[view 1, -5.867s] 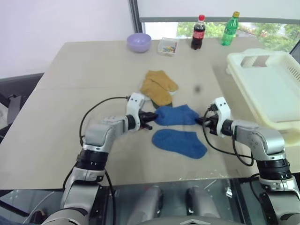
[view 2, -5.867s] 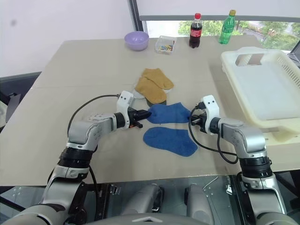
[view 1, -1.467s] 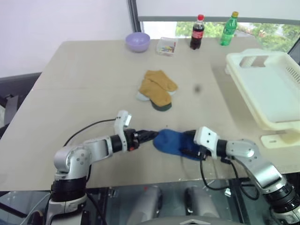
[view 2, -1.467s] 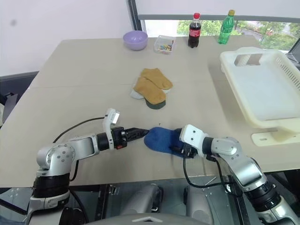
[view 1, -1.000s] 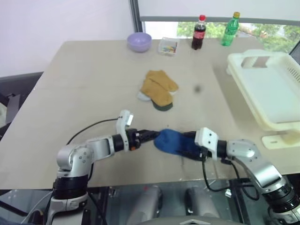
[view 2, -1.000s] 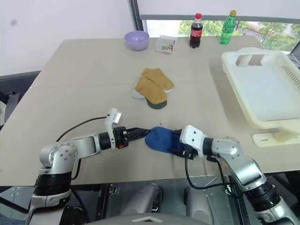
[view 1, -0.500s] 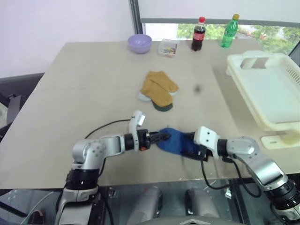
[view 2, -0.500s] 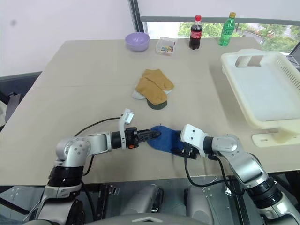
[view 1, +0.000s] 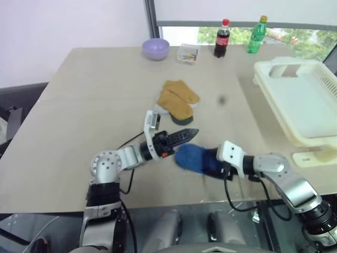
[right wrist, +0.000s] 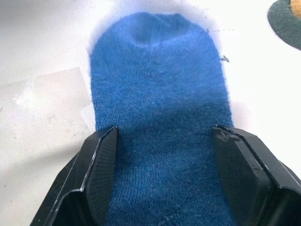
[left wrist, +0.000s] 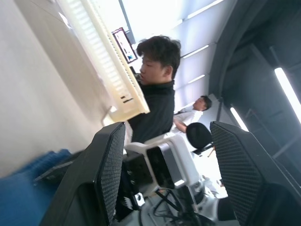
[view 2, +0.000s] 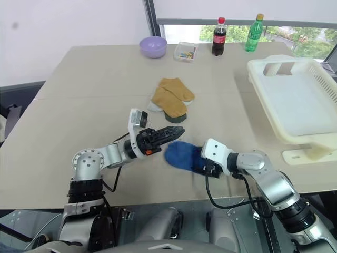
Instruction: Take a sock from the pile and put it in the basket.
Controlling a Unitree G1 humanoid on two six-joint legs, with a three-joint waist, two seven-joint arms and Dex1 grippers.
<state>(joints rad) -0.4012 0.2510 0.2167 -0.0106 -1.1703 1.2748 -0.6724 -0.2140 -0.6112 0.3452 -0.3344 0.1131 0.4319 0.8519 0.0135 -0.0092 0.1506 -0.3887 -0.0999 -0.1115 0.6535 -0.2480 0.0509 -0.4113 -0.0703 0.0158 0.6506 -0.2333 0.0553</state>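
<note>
Two blue socks lie flat, one on top of the other, near the table's front edge, apart from the pile of mustard-tan, dark green and pale socks at mid-table. My right gripper is open and low on the table, its fingers standing on either side of the blue socks. My left gripper hovers just above the socks' left end, pointing right, open with nothing between its fingers. The cream-white basket stands at the table's right side.
At the table's far edge stand a lilac bowl, a small clear box, a cola bottle and a green bottle. A person in a black shirt stands beyond the basket, another behind.
My left gripper has lifted off the table at the socks' left end, risen and swung to the right. The right gripper and the upper blue sock have moved closer to the table's front edge.
</note>
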